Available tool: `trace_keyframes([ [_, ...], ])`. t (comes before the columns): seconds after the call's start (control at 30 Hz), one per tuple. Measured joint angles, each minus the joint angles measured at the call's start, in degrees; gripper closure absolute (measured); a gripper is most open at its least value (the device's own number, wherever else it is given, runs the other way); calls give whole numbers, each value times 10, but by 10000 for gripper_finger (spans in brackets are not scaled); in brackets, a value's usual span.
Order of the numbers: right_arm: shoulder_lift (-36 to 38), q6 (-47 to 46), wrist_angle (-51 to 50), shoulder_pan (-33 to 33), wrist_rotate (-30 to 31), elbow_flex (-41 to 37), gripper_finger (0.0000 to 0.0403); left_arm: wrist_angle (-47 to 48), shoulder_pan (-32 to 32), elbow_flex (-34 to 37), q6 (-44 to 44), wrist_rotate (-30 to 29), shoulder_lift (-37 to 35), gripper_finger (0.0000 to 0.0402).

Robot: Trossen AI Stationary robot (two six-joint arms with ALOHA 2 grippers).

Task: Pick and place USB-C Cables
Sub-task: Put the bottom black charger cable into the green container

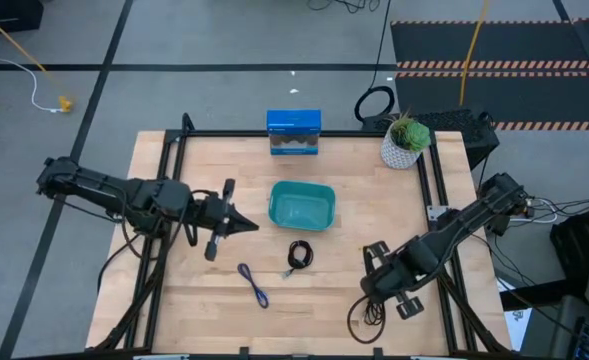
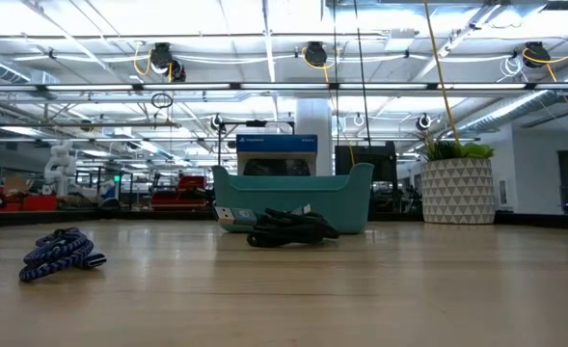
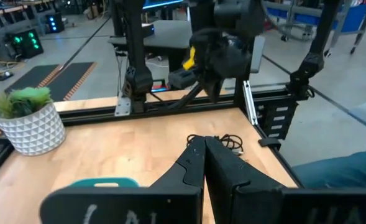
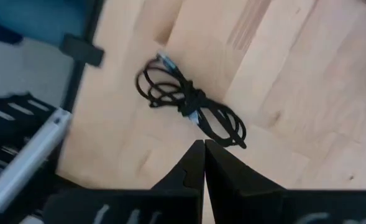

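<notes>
Above the elongated black cable, table's 5 o'clock, my right gripper closed, empty; next: open, descend.

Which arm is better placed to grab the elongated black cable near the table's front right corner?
Right. The right gripper hangs over the elongated black cable, fingers shut. The left gripper sits across the table, left of the teal bin.

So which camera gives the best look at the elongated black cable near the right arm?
The right wrist view: the elongated black cable fills it, loops and connector clear, just beyond the shut right tool. The high view shows it small by that arm; the left wrist view, distant. The low view misses it.
</notes>
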State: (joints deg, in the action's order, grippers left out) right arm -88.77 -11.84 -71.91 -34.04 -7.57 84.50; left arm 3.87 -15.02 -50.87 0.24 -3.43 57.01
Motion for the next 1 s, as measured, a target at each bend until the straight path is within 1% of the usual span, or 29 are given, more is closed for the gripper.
trace_keyframes([
  [0.07, 0, 15, 22, 0, 0, -30, 390, -15, -1, 14, -4, -6, 0, 394],
  [0.13, -1, 23, 38, 1, 0, -54, 373, -23, -1, 24, -5, -13, 0, 394],
  [0.27, 0, 32, 76, 11, 0, -92, 322, -27, -1, 26, -4, -29, 0, 394],
  [0.4, 0, 62, 123, 12, 0, -128, 269, -32, -1, 26, 3, -31, 0, 394],
  [0.57, 0, 107, 172, 11, 0, -176, 222, -32, -1, 26, 8, -31, 0, 394],
  [0.67, 0, 116, 193, 10, -1, -200, 209, -32, -1, 26, 9, -31, 0, 394],
  [0.73, 0, 123, 205, 9, -3, -217, 207, -32, -1, 26, 10, -31, 0, 394],
  [0.8, 0, 131, 216, 9, -16, -233, 208, -32, -1, 26, 11, -31, 0, 394],
  [1.0, 0, 157, 253, 2, -15, -267, 221, -32, -1, 26, 11, -31, 0, 394],
])
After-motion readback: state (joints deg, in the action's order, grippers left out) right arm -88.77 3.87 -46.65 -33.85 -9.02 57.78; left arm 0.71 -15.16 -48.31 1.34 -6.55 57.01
